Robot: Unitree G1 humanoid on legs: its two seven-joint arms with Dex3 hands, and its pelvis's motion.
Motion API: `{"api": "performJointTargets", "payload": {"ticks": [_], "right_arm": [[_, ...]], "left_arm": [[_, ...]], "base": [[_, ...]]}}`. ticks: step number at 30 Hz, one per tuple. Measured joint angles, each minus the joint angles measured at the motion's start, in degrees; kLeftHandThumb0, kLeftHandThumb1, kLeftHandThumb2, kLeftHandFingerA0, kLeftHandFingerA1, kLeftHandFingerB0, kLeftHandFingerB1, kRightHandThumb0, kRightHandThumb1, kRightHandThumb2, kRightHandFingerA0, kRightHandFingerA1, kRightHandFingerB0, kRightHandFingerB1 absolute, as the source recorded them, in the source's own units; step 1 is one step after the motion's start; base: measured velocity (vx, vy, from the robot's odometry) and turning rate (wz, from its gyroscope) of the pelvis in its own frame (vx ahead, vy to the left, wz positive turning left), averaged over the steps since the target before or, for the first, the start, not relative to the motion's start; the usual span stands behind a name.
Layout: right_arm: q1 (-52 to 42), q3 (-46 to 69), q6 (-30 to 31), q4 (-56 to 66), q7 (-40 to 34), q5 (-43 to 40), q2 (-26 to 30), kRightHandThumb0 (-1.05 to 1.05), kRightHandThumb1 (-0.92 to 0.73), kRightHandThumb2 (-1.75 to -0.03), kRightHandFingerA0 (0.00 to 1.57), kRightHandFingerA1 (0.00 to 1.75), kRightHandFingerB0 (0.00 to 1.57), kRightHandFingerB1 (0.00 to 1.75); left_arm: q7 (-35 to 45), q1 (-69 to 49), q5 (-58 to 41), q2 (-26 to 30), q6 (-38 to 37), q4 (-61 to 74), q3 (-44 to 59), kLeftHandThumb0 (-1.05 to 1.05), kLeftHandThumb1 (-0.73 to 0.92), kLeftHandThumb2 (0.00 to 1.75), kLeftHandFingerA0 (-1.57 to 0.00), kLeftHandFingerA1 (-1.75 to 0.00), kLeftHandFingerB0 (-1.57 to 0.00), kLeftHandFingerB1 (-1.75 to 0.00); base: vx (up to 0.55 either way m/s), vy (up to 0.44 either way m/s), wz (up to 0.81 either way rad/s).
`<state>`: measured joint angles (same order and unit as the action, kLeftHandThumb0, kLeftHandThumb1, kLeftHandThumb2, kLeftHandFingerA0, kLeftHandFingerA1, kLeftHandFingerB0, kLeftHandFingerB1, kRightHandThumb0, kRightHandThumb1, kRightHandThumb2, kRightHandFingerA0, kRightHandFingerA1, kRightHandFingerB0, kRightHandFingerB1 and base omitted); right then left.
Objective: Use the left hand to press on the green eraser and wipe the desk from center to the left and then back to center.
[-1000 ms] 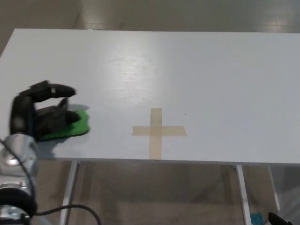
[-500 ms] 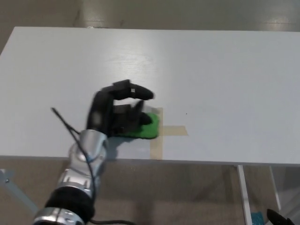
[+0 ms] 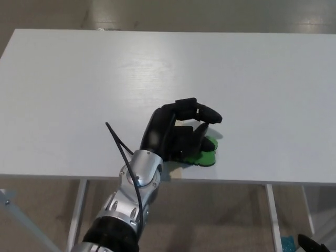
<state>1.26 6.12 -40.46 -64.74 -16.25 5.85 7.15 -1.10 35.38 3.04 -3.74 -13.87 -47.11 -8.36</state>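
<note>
Wipe looks close to finished, judging by position: the left hand (image 3: 181,134) sits palm-down on the green eraser (image 3: 206,152) near the front edge of the white desk (image 3: 157,68), roughly mid-width, so the return leg toward center seems done or nearly done. What is left, as far as I can tell, is only stopping and lifting off, if the stroke is not overshooting. The hand is bent over the eraser with the thick fingers (image 3: 202,112) arched forward and the lower ones pressing down on the pad; it reads as pressing and holding the eraser rather than a full wrap, and only the eraser's right end peeks out from under it. Compared with a second ago, the hand and eraser have travelled from the far left side of the desk rightward, passing over the tape cross half a second ago. That cross is now mostly out of sight, likely covered by hand and eraser. The silver forearm (image 3: 137,176) with its black cable now comes up from below the desk edge. Right hand shows only its dark fingertips, at the bottom right corner.
</note>
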Motion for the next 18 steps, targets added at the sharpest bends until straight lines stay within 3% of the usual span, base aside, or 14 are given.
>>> {"api": "performJointTargets", "payload": {"ticks": [2, 3, 4, 5, 11, 12, 13, 14, 15, 16, 18], "right_arm": [[0.0, -0.01, -0.01, 0.0, 0.09, 0.01, 0.0, -0.43, -0.62, -0.91, 0.5, 0.62, 0.34, 0.5], [0.0, -0.02, -0.02, 0.0, 0.09, 0.03, 0.01, -0.42, -0.62, -0.91, 0.5, 0.63, 0.34, 0.5], [0.0, -0.02, -0.02, -0.01, 0.09, 0.04, 0.01, -0.42, -0.62, -0.91, 0.5, 0.63, 0.34, 0.5], [0.0, -0.02, -0.02, -0.01, 0.09, 0.05, 0.03, -0.41, -0.61, -0.92, 0.5, 0.63, 0.33, 0.5], [0.16, 0.2, -0.02, 0.0, 0.29, -0.04, 0.07, -0.4, -0.61, -0.91, 0.5, 0.63, 0.33, 0.5], [0.16, 0.28, -0.02, 0.0, 0.31, -0.08, 0.07, -0.41, -0.61, -0.91, 0.5, 0.63, 0.33, 0.5], [0.16, 0.34, -0.02, 0.0, 0.32, -0.11, 0.06, -0.41, -0.61, -0.91, 0.5, 0.63, 0.33, 0.5], [0.16, 0.39, -0.02, 0.0, 0.32, -0.11, 0.06, -0.36, -0.75, -0.62, 0.56, 0.55, 0.41, 0.36], [0.18, 0.42, -0.02, 0.0, 0.32, -0.11, 0.06, -0.36, -0.75, -0.62, 0.56, 0.55, 0.41, 0.36], [0.29, 0.44, -0.02, 0.0, 0.32, -0.1, 0.05, -0.41, -0.61, -0.92, 0.5, 0.63, 0.33, 0.5], [0.4, 0.45, -0.02, -0.01, 0.32, -0.1, 0.05, -0.41, -0.61, -0.92, 0.5, 0.63, 0.33, 0.5]], "left_arm": [[0.01, -0.28, 0.3, -0.04, 0.48, 0.69, -0.24, -0.26, 0.81, 0.66, -1.01, -0.58, -0.79, -0.47], [0.19, -0.57, 0.45, 0.01, 0.94, 1.47, -0.45, -0.59, 0.41, 0.78, 0.0, -0.21, 0.0, -0.33], [0.25, -0.73, 0.48, 0.05, 1.11, 1.79, -0.55, -0.59, 0.41, 0.78, 0.0, -0.21, 0.0, -0.33], [0.59, -0.98, 0.46, 0.24, 1.38, 2.38, -0.62, -0.72, 0.45, 0.78, 0.0, -0.04, -0.01, -0.24], [6.09, -0.54, -1.28, 2.9, 3.16, 4.58, 1.07, -0.77, 0.46, 0.82, 0.0, 0.0, 0.0, -0.19], [7.47, -0.02, -1.87, 3.64, 3.7, 5.07, 1.71, -0.78, 0.53, 0.56, 0.0, 0.0, 0.0, -0.21], [8.43, 0.36, -2.22, 4.17, 4.08, 5.49, 2.16, -0.78, 0.53, 0.56, 0.0, 0.0, 0.0, -0.21], [9.09, 0.63, -2.49, 4.6, 4.33, 5.85, 2.45, -0.9, 0.52, 0.61, 0.0, 0.0, 0.0, -0.17], [9.73, 0.87, -2.78, 5.01, 4.59, 6.2, 2.7, -0.9, 0.52, 0.61, 0.0, 0.0, 0.0, -0.17], [11.19, 1.41, -3.44, 6.16, 5.3, 7.54, 3.29, -0.93, 0.54, 0.59, 0.0, 0.0, 0.0, -0.19], [12.52, 2.07, -4.09, 7.51, 6.06, 9.29, 3.8, -0.93, 0.54, 0.58, 0.0, 0.0, 0.0, -0.17]], "base": [[0.0, 0.0, 0.0], [0.0, 0.0, 0.0], [0.0, 0.0, 0.0], [0.0, 0.0, 0.0], [0.0, 0.0, 0.0], [0.0, 0.0, 0.0], [0.0, 0.0, 0.0], [0.0, 0.0, 0.0], [0.0, 0.0, 0.0], [0.0, 0.0, 0.0], [0.0, 0.0, 0.0]]}}
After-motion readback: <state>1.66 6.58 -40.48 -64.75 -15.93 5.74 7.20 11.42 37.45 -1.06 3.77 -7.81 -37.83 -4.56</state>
